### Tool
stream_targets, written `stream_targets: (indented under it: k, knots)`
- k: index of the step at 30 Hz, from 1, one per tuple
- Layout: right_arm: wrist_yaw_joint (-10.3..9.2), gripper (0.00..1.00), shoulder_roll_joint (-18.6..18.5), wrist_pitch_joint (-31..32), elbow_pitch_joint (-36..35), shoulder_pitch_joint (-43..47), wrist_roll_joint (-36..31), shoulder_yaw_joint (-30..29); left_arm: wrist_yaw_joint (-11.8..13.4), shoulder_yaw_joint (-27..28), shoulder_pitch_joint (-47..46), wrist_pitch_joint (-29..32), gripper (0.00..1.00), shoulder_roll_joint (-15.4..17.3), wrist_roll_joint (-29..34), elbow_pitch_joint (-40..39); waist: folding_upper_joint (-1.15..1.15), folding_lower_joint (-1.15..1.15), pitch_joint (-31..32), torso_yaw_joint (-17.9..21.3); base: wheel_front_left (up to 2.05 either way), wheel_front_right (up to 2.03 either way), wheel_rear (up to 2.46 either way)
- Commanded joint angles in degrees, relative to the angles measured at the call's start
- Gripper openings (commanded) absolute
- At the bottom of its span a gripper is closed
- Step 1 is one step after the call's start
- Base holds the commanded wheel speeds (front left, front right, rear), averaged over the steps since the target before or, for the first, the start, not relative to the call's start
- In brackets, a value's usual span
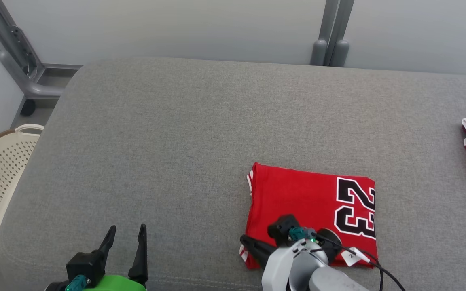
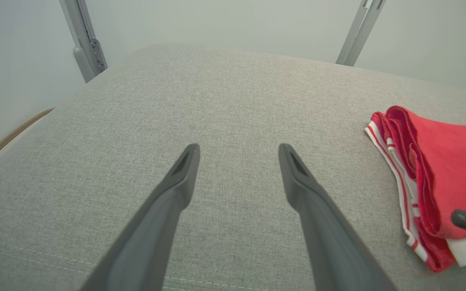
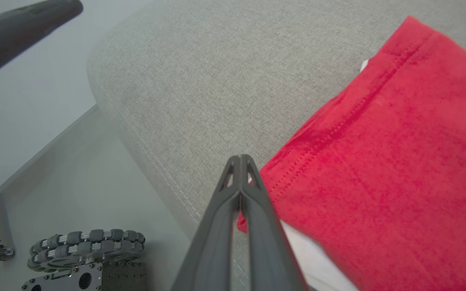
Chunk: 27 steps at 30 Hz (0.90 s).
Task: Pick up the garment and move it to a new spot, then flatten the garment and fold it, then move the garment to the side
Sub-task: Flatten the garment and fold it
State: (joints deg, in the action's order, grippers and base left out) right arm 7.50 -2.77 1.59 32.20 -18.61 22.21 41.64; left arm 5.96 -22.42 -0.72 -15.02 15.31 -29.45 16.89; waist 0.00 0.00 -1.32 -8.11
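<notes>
Jersey (image 1: 306,202), red, number 23, folded flat on grey cushion (image 1: 176,141), 4 o'clock in head view. Right gripper (image 1: 253,246) at jersey's 7 o'clock corner, jaws pressed together, nothing visibly pinched; probably placed to nudge folded stack sideways. Left gripper (image 1: 128,228) at 7 o'clock, jaws spread, clear of cloth.

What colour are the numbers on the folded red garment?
The numbers are black, edged in white; the head view shows them best.
</notes>
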Motion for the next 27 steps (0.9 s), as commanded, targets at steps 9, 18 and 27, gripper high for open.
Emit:
stream_targets:
  k: [9,18,27]
  knots:
    - [-0.03,1.00,-0.44,2.55,-2.77,-2.19,-1.63,-10.02,0.59,0.85,0.88,-0.15,1.00,0.70,-0.24,-0.82,0.00,0.00,0.73,1.23,0.00,0.00,0.00]
    - [-0.02,1.00,-1.65,11.48,-11.96,5.08,-9.28,-30.73,0.81,1.17,1.54,-0.15,1.00,1.01,0.15,-1.55,0.00,0.00,1.51,3.07,0.00,0.00,0.00]
    - [-0.02,1.00,-0.35,19.52,-21.46,13.34,-12.86,-44.73,0.99,0.98,1.19,-0.13,1.00,1.40,0.24,-2.41,0.00,0.00,0.60,4.46,0.00,0.00,0.00]
